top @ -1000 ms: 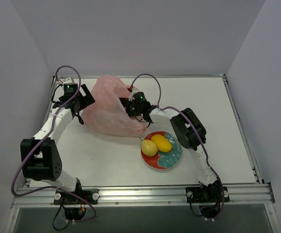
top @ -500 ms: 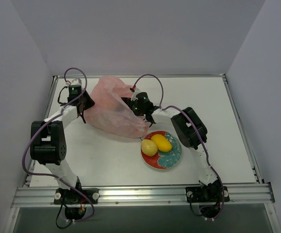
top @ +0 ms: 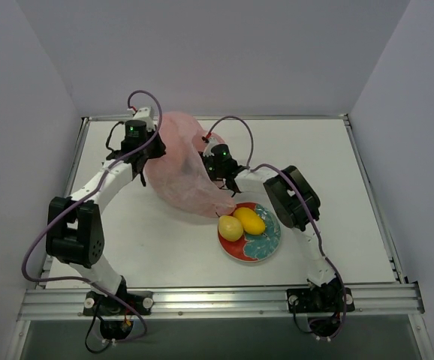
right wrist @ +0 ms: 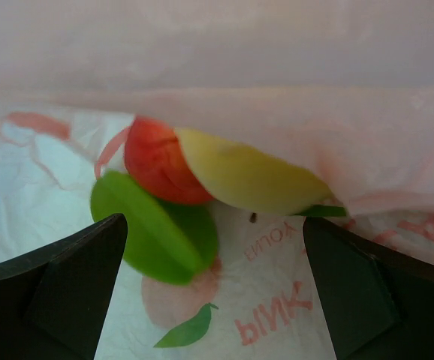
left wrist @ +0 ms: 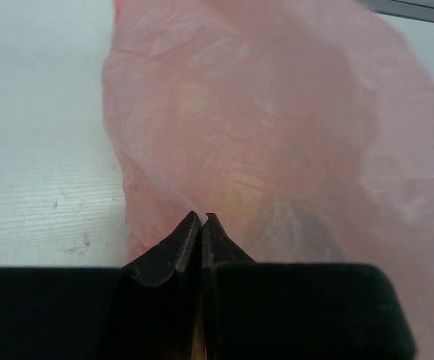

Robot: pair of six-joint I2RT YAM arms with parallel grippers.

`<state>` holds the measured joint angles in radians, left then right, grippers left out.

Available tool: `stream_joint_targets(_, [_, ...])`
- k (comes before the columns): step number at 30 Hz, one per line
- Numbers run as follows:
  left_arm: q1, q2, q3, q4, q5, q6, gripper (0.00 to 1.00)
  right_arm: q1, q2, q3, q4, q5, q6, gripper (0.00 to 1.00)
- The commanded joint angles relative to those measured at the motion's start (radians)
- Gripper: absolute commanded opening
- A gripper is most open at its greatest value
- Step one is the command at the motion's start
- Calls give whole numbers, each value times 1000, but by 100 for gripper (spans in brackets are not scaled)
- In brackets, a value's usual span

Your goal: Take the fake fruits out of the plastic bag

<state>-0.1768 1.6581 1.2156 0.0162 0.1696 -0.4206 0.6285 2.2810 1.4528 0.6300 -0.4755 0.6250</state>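
While the plastic bag (top: 173,169) is pinched at its left edge by the left gripper (left wrist: 202,223), whose fingers are pressed together on the thin pink film, the bag's inside is faced by the right gripper (right wrist: 213,251), whose fingers are spread wide apart with nothing between them. Three of the fake fruits (right wrist: 224,176) are seen ahead of those fingers in the right wrist view, lying on the printed lower wall of the bag. A green fruit (right wrist: 151,236) is nearest and toward the left finger, a small red fruit (right wrist: 155,166) is just beyond and touching it, and a yellowish pear (right wrist: 262,184) is partly tucked under the upper fold of film. The pear's long axis is laid across the view, almost along the line from finger to finger and sloping down to the right. A closing on it would therefore be made end to end unless the wrist is turned, and the green fruit is judged the easier catch. A yellow lemon (top: 230,228) and a yellow-orange fruit (top: 250,220) are already set on the patterned plate (top: 266,244), beside the bag's near corner. The right arm is plainly the nearer one to the fruits inside.
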Motion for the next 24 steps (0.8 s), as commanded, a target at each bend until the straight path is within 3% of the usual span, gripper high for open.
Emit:
stream_joint_targets(1, [-50,-106,87,-64,-74,104,2,-6,-64,-43,68,34,36,100])
stream_joint_targets(6, [-75,-144,85,-101,-131,148,2,-7,-106,-115,129,69,51,100])
stream_joint_targets(15, [-98,-123,94,-114,-127,157,2,-7,-121,-138,96,100,18,100])
stream_joint_targets(21, [-104,-118,88,-119,-134,157,2,-7,-109,-137,114,61,22,55])
stream_joint_targets(22, [-104,-115,88,-122,-136,155,2,-6,-113,-138,115,61,22,41])
stream_joint_targets(24, [-104,-112,88,-125,-137,155,2,-4,-127,-141,111,60,22,29])
